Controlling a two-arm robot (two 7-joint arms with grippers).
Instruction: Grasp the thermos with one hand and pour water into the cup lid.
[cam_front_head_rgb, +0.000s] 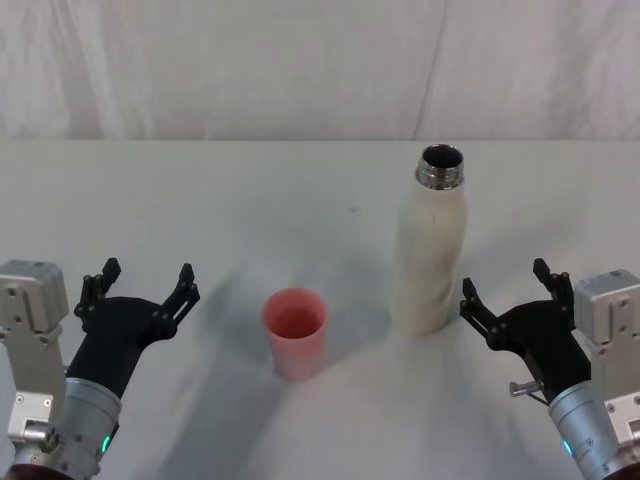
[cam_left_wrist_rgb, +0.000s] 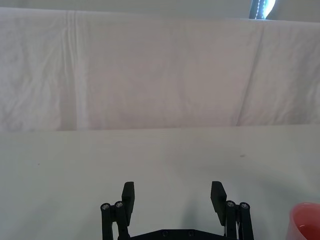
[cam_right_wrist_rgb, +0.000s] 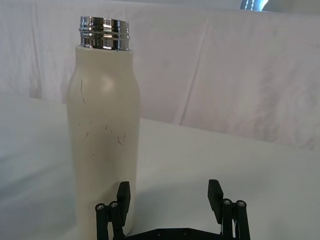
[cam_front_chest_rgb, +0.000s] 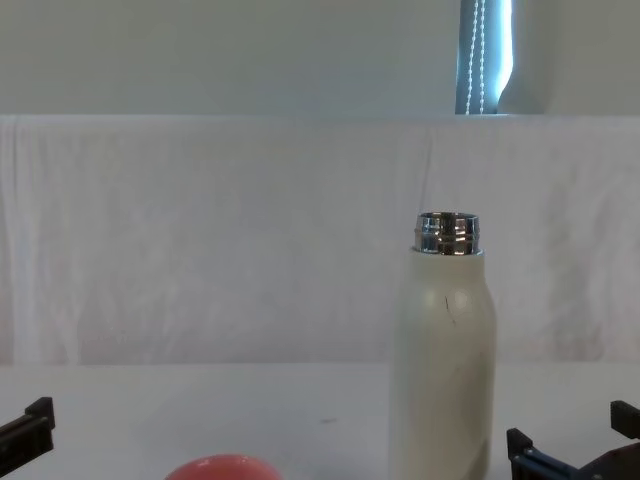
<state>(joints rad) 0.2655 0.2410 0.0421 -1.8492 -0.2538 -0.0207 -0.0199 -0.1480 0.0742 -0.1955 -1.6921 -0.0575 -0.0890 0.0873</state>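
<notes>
White cloth covers the table (cam_front_head_rgb: 300, 190), and the thermos (cam_front_head_rgb: 431, 250) stands upright on it with its chrome neck open and no cap. The cup lid (cam_front_head_rgb: 295, 330) stands to the left of the thermos and a little nearer the robot, apart from it, with its mouth up.

The right gripper (cam_front_head_rgb: 510, 292) is just beside the thermos on the right and nearer the robot, its fingers spread apart and holding nothing. In the right wrist view the thermos is off-centre, in front of one finger (cam_right_wrist_rgb: 123, 197) and not in the gap. If the gripper goes straight forward, I think this finger can push the tall bottle and tip it, and water would spill from the open neck. The body looks smooth, so a low or weak grasp may slip when it is tilted. The lid is small and light, so too fast a pour could miss it or knock it over.

The left gripper (cam_front_head_rgb: 143, 285) waits far left of the thermos, beyond the lid, fingers also apart and empty.

Behind the thermos a white draped cloth (cam_front_chest_rgb: 220, 240) closes the scene, with a pale wall and a window strip (cam_front_chest_rgb: 485, 55) above.
</notes>
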